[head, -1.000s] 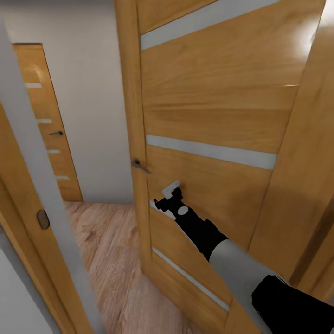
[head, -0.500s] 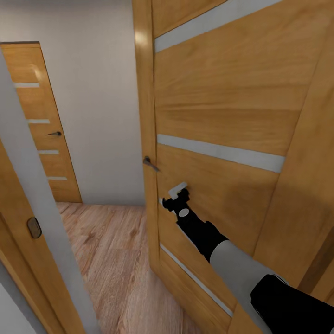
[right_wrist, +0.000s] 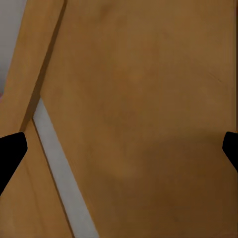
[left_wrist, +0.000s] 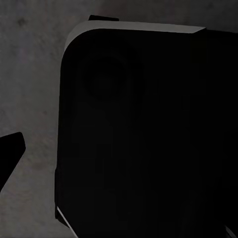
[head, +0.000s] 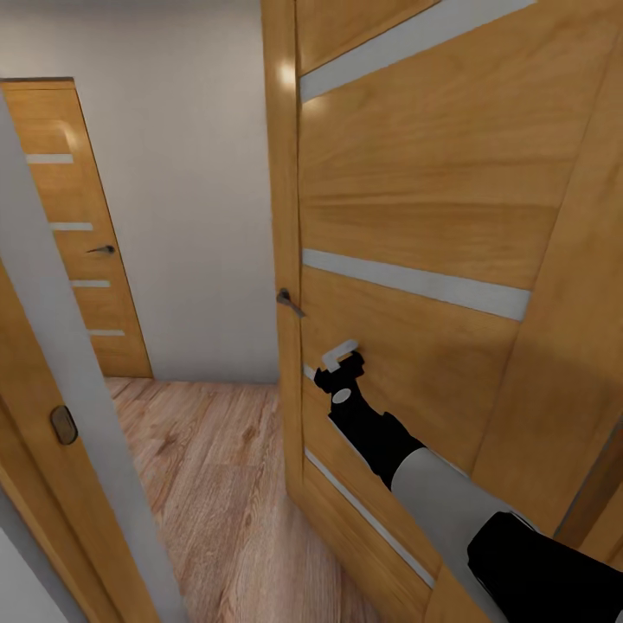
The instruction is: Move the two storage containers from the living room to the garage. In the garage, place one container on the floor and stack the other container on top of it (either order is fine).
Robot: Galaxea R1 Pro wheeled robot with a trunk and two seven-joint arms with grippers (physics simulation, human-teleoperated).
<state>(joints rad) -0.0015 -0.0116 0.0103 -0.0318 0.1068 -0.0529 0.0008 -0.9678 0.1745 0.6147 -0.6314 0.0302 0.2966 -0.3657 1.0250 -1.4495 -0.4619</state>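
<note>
Swinging further away since a second ago, the near wooden door [head: 415, 216] now shows its edge more toward the middle of the head view, and the right gripper [head: 339, 363] has followed it, dark fingers spread in front of the panel at about five o'clock from the lever handle [head: 289, 302]. That door blocks the whole right half of the way. Two doors are visible: this one, and a second door [head: 73, 225] shut in the pale wall at nine o'clock, with its own small handle. Light wood plank flooring [head: 216, 484] runs between them, and a grey-edged door frame [head: 61, 346] with a latch plate slants across the left.

From the left wrist, a black rounded body [left_wrist: 148, 129] hangs over the rough dark grey floor [left_wrist: 29, 74]; one dark fingertip [left_wrist: 10, 153] shows, so I cannot tell its state.

From the right wrist, two dark fingertips [right_wrist: 11, 151] sit wide apart, empty, before the wood and one pale stripe [right_wrist: 59, 173].
</note>
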